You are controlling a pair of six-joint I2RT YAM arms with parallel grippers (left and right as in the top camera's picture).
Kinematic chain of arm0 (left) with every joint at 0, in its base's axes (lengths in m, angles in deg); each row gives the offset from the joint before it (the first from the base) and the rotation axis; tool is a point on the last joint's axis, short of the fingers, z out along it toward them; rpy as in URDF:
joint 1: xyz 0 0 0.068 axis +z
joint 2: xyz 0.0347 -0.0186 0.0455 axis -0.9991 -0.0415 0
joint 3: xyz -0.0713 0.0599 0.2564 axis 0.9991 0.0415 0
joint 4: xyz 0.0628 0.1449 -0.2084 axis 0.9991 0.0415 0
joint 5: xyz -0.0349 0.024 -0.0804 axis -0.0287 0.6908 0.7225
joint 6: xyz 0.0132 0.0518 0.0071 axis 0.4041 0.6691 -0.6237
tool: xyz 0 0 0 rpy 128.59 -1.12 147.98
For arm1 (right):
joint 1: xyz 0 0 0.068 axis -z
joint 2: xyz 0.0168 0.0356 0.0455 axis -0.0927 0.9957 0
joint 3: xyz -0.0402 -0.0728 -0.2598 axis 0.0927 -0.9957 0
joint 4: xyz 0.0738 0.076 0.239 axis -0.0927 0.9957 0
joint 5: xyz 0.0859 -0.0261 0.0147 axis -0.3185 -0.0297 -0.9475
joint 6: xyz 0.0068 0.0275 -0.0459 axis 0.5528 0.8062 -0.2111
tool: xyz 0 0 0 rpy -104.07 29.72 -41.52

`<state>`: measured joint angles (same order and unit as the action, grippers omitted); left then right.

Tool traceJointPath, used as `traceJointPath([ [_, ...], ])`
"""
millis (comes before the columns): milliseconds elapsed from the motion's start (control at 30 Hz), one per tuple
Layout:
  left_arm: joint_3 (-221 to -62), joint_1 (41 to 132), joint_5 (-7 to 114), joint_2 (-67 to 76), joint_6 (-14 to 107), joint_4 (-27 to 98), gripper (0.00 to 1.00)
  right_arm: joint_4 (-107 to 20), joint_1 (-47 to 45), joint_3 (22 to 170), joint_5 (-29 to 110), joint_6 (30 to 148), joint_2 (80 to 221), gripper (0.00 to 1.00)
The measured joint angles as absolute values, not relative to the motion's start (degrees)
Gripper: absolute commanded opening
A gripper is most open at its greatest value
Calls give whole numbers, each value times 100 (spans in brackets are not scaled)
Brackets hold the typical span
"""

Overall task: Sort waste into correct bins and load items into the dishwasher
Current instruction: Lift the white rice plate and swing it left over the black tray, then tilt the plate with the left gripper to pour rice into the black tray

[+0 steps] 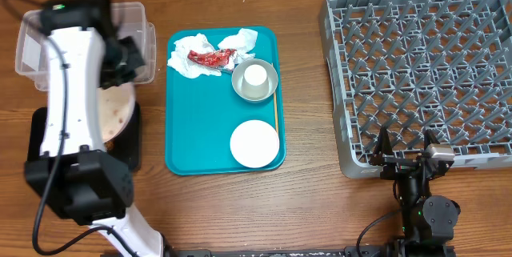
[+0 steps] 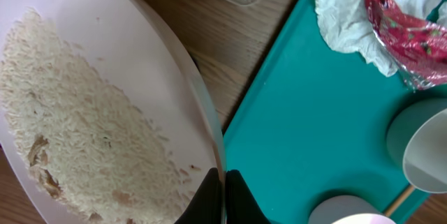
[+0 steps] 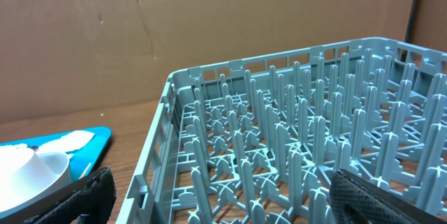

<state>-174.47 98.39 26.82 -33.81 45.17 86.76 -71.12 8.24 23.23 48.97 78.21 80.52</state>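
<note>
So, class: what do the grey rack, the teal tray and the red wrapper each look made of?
Grey rack: likely moulded plastic with a matte finish, judging by its uniform pegs and lattice. Teal tray: probably smooth plastic, given the even colour and rounded corners. Red wrapper: looks like thin foil or film, crinkled with shiny glints.

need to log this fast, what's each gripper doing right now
left gripper: closed on the rim of the rice-covered plate
right gripper: open, holding nothing
</note>
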Motion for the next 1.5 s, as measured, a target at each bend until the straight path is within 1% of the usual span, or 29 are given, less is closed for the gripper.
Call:
traceJointPath([
  [267,-17360,10888,3832,-3384,4925,8597,4,-7108,822,2323,4897,7821,8052,100],
  [500,-16785,11384,4457,-3381,5245,8193,4,-7110,824,2323,4897,7821,8052,100],
  [733,-16214,11821,5373,-3386,5572,7725,4,-7108,822,2323,4894,7821,8052,100],
  [1067,-16157,12617,6878,-3392,6042,7819,4,-7108,822,2323,4897,7821,8052,100],
  [1333,-16157,13115,7499,-3392,6287,8086,4,-7112,822,2323,4897,7821,8052,100],
  [1500,-16155,13364,8242,-3392,6508,8254,4,-7112,822,2323,4897,7823,8052,100],
])
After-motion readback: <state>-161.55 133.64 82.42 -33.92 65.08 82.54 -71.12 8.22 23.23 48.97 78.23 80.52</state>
